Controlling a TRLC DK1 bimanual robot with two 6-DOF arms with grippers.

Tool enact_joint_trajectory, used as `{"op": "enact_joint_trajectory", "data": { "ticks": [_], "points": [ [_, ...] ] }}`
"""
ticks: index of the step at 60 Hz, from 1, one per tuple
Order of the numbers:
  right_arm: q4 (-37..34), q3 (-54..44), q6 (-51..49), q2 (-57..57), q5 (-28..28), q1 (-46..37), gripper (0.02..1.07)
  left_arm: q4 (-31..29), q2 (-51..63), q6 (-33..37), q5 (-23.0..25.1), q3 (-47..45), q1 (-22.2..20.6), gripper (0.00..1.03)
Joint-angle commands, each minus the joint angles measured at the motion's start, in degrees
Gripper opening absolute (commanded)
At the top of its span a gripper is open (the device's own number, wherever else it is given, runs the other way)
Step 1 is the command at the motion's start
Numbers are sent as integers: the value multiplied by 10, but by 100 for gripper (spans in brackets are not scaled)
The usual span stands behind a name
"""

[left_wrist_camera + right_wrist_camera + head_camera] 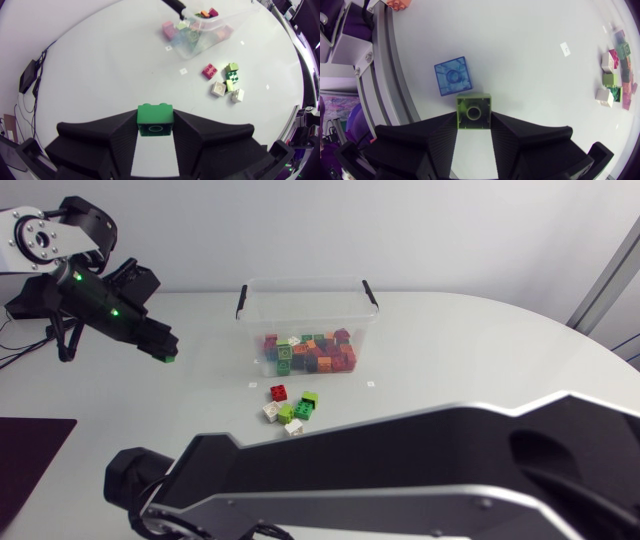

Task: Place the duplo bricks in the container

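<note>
**Each gripper holds one brick, both well away from the container**

The clear, open-topped container (300,300) stands on the white table (480,350). It has a black clip at each end. A heap of mixed bricks (312,354) in red, green, orange and pink covers its floor.

Just in front of the container, a small loose cluster lies on the table. A red brick (278,392) is nearest the container. In front of it come a dark green brick (308,406), two lime bricks (287,412) and two white bricks (271,412), all close together.

Well to the left of the container, the left gripper (155,125) is closed on a green brick (155,114), with one finger pressing each side.

The right arm (420,470) crosses in front of the container, nearer than the loose cluster. Its right gripper (474,122) clamps a lime-green brick (473,107) from both sides. It is near the table's edge, well apart from the container. A translucent blue brick (452,76) lies on the table just ahead of the lime-green brick. Whether the two touch cannot be told.
</note>
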Motion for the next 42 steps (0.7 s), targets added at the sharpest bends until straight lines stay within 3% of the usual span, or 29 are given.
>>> {"op": "enact_joint_trajectory", "data": {
  "ticks": [1,17,42],
  "points": [
    [8,-26,10,-42,-1,-19,32,11,-6,-21,16,38,-15,16],
    [33,-67,13,-120,-12,-91,31,57,34,-62,44,110,-61,16],
    [50,-102,12,-217,-11,-223,31,146,121,-108,94,166,-85,16]
  ]
}}
